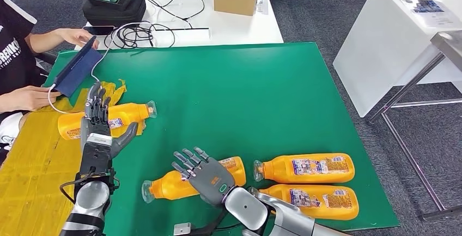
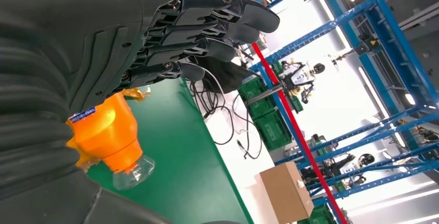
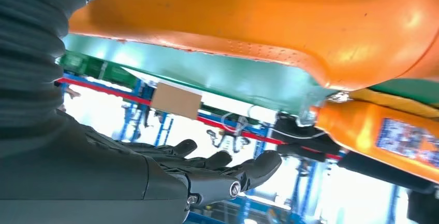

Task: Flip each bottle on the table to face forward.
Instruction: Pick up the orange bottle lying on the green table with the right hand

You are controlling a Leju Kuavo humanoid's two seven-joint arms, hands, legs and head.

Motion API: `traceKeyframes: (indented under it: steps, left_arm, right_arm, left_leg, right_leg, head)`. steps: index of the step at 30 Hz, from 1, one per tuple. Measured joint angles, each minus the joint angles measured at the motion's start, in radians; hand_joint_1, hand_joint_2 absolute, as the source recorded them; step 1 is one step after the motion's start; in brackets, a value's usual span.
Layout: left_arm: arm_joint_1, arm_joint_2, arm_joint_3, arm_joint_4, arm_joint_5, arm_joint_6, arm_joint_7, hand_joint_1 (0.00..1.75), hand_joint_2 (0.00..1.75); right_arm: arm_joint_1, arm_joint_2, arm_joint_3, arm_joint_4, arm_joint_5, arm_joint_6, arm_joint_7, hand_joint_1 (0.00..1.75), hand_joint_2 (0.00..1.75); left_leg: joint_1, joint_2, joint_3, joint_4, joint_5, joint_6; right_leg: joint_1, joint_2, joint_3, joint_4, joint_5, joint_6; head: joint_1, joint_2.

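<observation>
Your left robot hand [image 1: 98, 117] hovers with fingers apart over the far-left bottle [image 1: 122, 116]; your right robot hand [image 1: 202, 174], fingers spread, hovers over the near bottle [image 1: 171, 185].

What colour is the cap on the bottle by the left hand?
Clear, see-through plastic cap on the orange plastic bottle; the left wrist view shows it best.

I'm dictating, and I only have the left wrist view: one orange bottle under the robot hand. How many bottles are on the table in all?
Observer: Four, all lying on their sides on the green table.
Operator: Where's the right robot hand?
Observer: The right robot hand is spread open over the near-middle bottle.
Operator: Are any labels showing?
Observer: The far right bottle and the near right bottle both show printed labels on top.
</observation>
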Motion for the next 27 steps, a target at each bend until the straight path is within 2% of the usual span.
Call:
traceKeyframes:
  steps: [7,16,19,20,22,24,26,27]
  left_arm:
    - [0.003,-0.012,0.008,-0.005,-0.01,-0.013,0.003,0.0,1.75]
    - [-0.018,-0.026,0.003,-0.001,-0.01,-0.019,0.004,0.0,1.75]
    - [-0.041,-0.029,-0.015,0.015,-0.003,-0.022,0.002,0.0,1.75]
    - [-0.051,-0.031,-0.025,0.023,0.001,-0.022,0.002,0.0,1.75]
    - [-0.066,-0.035,-0.043,0.033,0.007,-0.02,0.002,0.0,1.75]
    - [-0.07,-0.038,-0.054,0.038,0.01,-0.016,0.002,0.0,1.75]
    - [-0.069,-0.039,-0.06,0.039,0.011,-0.009,0.004,0.0,1.75]
    - [-0.065,-0.038,-0.062,0.037,0.01,-0.004,0.006,0.0,1.75]
  right_arm:
    - [0.022,0.042,-0.091,0.076,-0.024,0.049,0.016,0.0,1.75]
    - [0.007,0.085,-0.17,0.219,-0.157,0.096,-0.057,0.0,1.75]
    - [-0.024,0.102,-0.186,0.286,-0.215,0.099,-0.082,0.03,1.75]
    - [-0.038,0.112,-0.192,0.319,-0.229,0.092,-0.086,0.09,1.75]
    - [-0.057,0.134,-0.201,0.376,-0.242,0.071,-0.088,0.7,1.75]
    - [-0.065,0.152,-0.207,0.411,-0.248,0.045,-0.088,1.48,1.75]
    - [-0.064,0.165,-0.218,0.429,-0.261,-0.009,-0.09,1.72,1.75]
    - [-0.058,0.17,-0.228,0.428,-0.27,-0.044,-0.091,1.75,1.75]
  left_leg:
    - [0.0,0.0,0.0,0.0,0.0,0.0]
    - [0.0,0.0,0.001,0.0,0.0,0.0]
    - [0.0,0.001,0.002,0.0,0.0,0.0]
    - [0.0,0.001,0.002,0.0,0.0,0.0]
    - [0.0,0.001,0.004,0.0,0.0,0.001]
    - [0.0,0.001,0.005,0.0,0.001,0.001]
    - [0.0,0.001,0.005,0.0,0.001,0.001]
    - [0.0,0.0,0.005,0.0,0.001,0.001]
  right_leg:
    - [0.0,0.0,0.0,0.0,0.0,0.0]
    - [0.0,0.0,0.0,0.0,0.0,0.0]
    - [0.0,0.0,0.0,0.0,0.0,0.0]
    - [0.0,0.001,0.001,0.0,0.001,0.0]
    - [0.0,0.001,0.003,0.0,0.001,0.0]
    - [0.0,0.001,0.004,0.0,0.001,0.0]
    - [0.0,0.0,0.005,0.0,0.001,0.0]
    - [0.0,0.0,0.005,0.0,0.001,0.0]
  head:
    - [0.0,0.0]
    - [0.0,0.0]
    - [0.0,0.0]
    - [0.0,0.0]
    - [0.0,0.0]
    - [0.0,0.0]
    - [0.0,0.0]
    - [0.0,0.0]
